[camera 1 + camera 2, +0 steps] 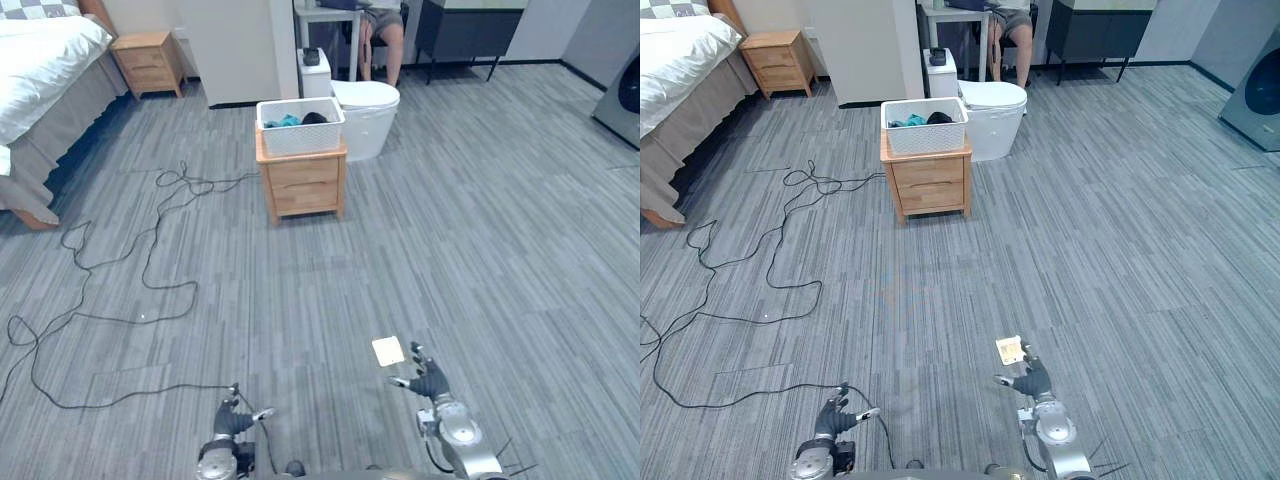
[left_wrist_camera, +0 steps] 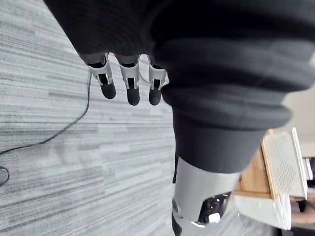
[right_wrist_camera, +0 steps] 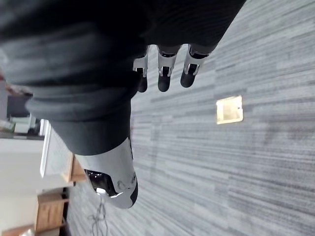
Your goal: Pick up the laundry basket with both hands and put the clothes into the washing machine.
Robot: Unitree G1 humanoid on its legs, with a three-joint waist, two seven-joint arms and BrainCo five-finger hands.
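Grey striped carpet floor (image 1: 480, 250) spreads out in front of you, with the widest open stretch running from 12 round to 3 o'clock. At 10 o'clock a bed (image 1: 45, 60) closes off that side, with a small bedside cabinet (image 1: 148, 60) near its head. At 2 o'clock, at the far edge, stands the washing machine (image 1: 1252, 85), well apart from everything else.

Dead ahead at 12 o'clock the laundry basket (image 1: 300, 132) sits upright on a wooden nightstand (image 1: 303, 185) whose drawer fronts face you. The basket's long axis runs 9 to 3, so a long side faces you and its short ends point left and right. Its mouth faces up, with clothes (image 1: 290, 120) in teal and dark lying inside. A white toilet (image 1: 365, 105) stands just behind the nightstand towards 1 o'clock, and past it a person (image 1: 385, 25) sits at a table.

Your left hand (image 1: 230, 420) hangs low at 7 o'clock, fingers relaxed and holding nothing. Your right hand (image 1: 430, 383) is at 5 o'clock, likewise loose and empty, above the carpet near a brass floor plate (image 1: 388, 351).
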